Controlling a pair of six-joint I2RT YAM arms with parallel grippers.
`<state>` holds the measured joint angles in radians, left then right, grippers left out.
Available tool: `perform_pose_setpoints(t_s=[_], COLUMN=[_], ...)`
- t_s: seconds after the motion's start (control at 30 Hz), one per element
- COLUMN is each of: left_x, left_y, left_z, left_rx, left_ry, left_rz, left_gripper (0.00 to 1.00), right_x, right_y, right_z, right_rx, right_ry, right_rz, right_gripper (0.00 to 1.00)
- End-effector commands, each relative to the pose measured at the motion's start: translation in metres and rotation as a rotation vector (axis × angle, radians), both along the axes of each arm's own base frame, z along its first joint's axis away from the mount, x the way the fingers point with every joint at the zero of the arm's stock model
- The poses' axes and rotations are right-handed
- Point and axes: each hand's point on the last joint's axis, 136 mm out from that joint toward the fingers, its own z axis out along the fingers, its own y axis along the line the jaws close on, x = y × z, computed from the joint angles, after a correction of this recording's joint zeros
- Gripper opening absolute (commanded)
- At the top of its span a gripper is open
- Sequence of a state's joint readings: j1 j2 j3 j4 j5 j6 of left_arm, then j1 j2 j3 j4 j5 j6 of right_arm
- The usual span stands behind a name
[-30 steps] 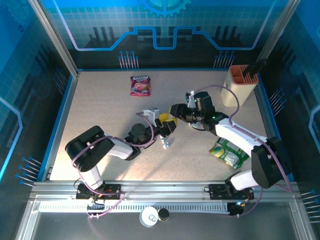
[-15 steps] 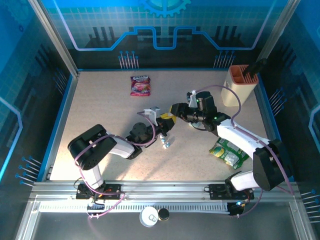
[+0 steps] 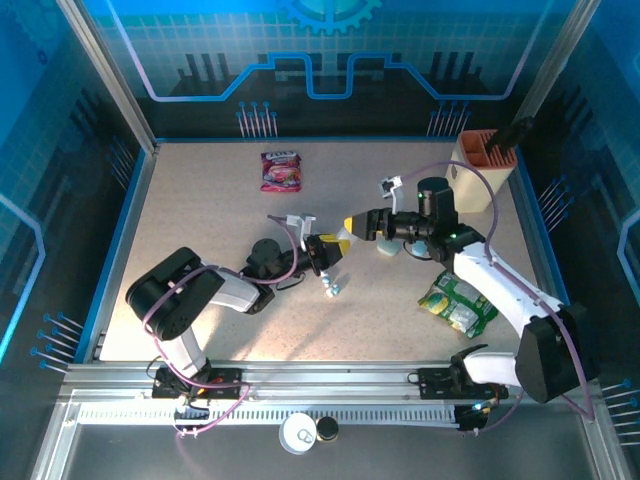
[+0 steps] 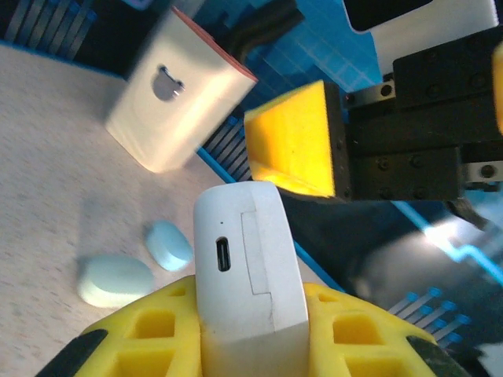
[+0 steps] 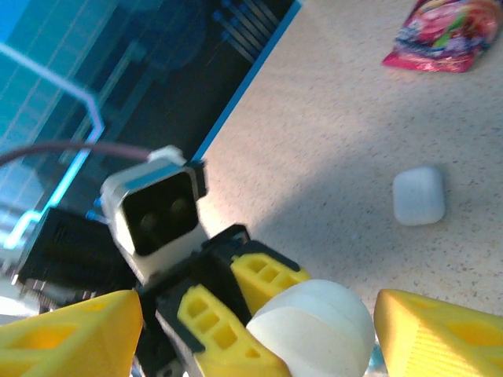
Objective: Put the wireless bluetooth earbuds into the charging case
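Observation:
My left gripper (image 3: 327, 251) (image 4: 250, 318) is shut on a white charging case (image 4: 247, 259) (image 5: 318, 326), which stands upright between its yellow fingers with the charging port facing the left wrist camera. The lid looks closed. My right gripper (image 3: 358, 224) (image 5: 259, 314) is open just right of it, its yellow fingers (image 5: 75, 334) spread on either side of the held case without touching it. Tiny white and pale-blue earbuds (image 3: 330, 288) lie on the table just in front of the left gripper.
Two pale-blue pebble cases (image 4: 115, 280) (image 4: 169, 245) lie under the right arm (image 3: 388, 248). Another white case (image 5: 419, 195) rests on the table beyond. A beige holder (image 3: 478, 170) stands far right, a pink snack bag (image 3: 281, 169) at the back, and a green packet (image 3: 458, 305) near right.
The right arm has risen, uncovering a pale-blue case beneath it. The left gripper, now holding the white case, has shifted slightly towards the right gripper.

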<state>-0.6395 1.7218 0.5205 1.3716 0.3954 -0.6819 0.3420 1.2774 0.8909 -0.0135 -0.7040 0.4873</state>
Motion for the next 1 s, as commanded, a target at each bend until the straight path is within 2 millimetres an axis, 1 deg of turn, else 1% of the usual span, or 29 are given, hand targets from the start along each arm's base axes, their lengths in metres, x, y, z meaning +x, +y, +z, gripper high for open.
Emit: perform_pose_setpoints(t_s=[0.0,0.07,0.1,0.13,0.2,0.27,0.4,0.5,0.53,0.67,0.7,0.73,0.83,0.9,0.97], left_x=[-0.028,-0.033,-0.035,-0.038,-0.041,-0.042,-0.038,-0.037,-0.037,-0.039,-0.041,-0.043,-0.044,-0.046,-0.047], left_y=[-0.005,-0.006,-0.007,-0.007,-0.008,-0.007,-0.004,-0.004,-0.005,-0.008,-0.009,-0.010,-0.010,-0.010,-0.008], left_z=[0.026,0.033,0.036,0.040,0.046,0.052,0.063,0.069,0.070,0.070,0.069,0.069,0.066,0.065,0.064], left_rx=[-0.091,-0.120,-0.131,-0.141,-0.154,-0.170,-0.211,-0.222,-0.222,-0.216,-0.212,-0.208,-0.202,-0.199,-0.198], left_ry=[0.069,0.117,0.132,0.146,0.161,0.173,0.218,0.210,0.209,0.220,0.224,0.227,0.234,0.232,0.227], left_rz=[-0.173,-0.207,-0.226,-0.244,-0.266,-0.271,-0.269,-0.272,-0.277,-0.307,-0.320,-0.335,-0.345,-0.345,-0.338], left_gripper=[0.10,0.08,0.07,0.07,0.07,0.07,0.05,0.03,0.03,0.01,0.01,0.01,0.01,0.01,0.01], right_x=[-0.036,-0.041,-0.039,-0.038,-0.037,-0.038,-0.044,-0.047,-0.047,-0.047,-0.046,-0.045,-0.040,-0.038,-0.037], right_y=[0.002,0.001,0.000,-0.003,-0.005,-0.003,-0.003,-0.005,-0.005,-0.005,-0.005,-0.004,-0.006,-0.006,-0.006], right_z=[0.018,0.017,0.017,0.008,0.004,0.002,-0.003,-0.005,-0.005,-0.003,-0.003,-0.002,-0.002,0.000,0.003], right_rx=[0.040,0.056,0.058,0.059,0.090,0.136,0.169,0.174,0.176,0.197,0.201,0.205,0.209,0.219,0.232], right_ry=[-0.092,-0.071,-0.061,-0.022,0.033,0.089,0.123,0.141,0.146,0.165,0.164,0.164,0.170,0.169,0.165], right_rz=[0.211,0.221,0.204,0.179,0.162,0.174,0.200,0.200,0.197,0.195,0.193,0.189,0.164,0.157,0.164], right_gripper=[0.78,0.77,0.77,0.75,0.73,0.71,0.67,0.58,0.54,0.40,0.38,0.38,0.45,0.45,0.40])
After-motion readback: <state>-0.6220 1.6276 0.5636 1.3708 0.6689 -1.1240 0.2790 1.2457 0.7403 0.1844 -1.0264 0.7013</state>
